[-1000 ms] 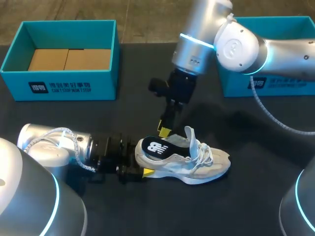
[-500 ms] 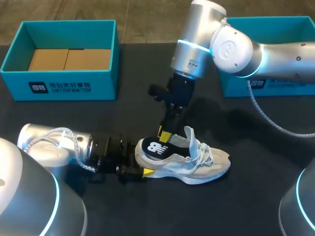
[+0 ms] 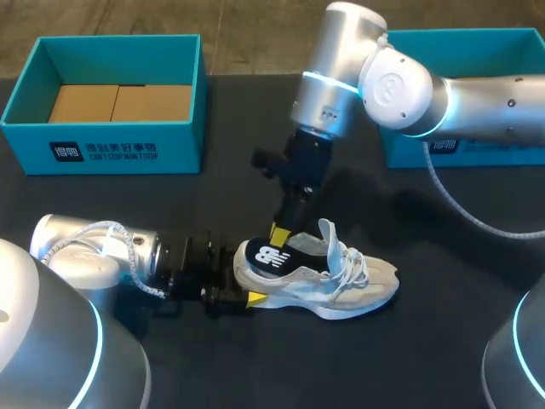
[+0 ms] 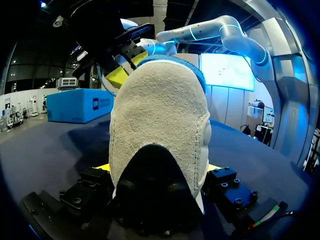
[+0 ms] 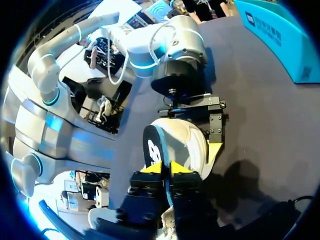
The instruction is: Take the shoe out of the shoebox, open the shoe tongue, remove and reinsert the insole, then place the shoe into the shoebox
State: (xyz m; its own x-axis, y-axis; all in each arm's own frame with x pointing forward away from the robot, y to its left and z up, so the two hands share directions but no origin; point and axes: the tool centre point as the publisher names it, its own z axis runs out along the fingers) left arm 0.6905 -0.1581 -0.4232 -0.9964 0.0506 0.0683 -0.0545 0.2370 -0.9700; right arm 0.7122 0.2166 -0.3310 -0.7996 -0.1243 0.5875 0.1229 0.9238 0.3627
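Observation:
A pale grey-white shoe (image 3: 341,285) lies on the black table, heel toward my left arm, its tongue (image 3: 329,234) standing up. My left gripper (image 3: 241,296) is set wide around the heel (image 4: 159,125), with a yellow tip on each side pressing it. A black insole (image 3: 266,254) with a white logo sticks up out of the heel opening. My right gripper (image 3: 280,234) comes down from above and is shut on the insole's upper edge. In the right wrist view, the insole (image 5: 151,144) runs between its yellow fingertips (image 5: 151,168).
An open teal shoebox (image 3: 128,149) with brown cardboard inside stands at the back left. A second teal box (image 3: 494,146) sits at the back right, behind my right arm. The dark tabletop (image 3: 443,341) lies in front of and to the right of the shoe.
My right gripper has closed its fingers onto the insole's edge and shifted slightly left. The left arm and the shoe have kept still.

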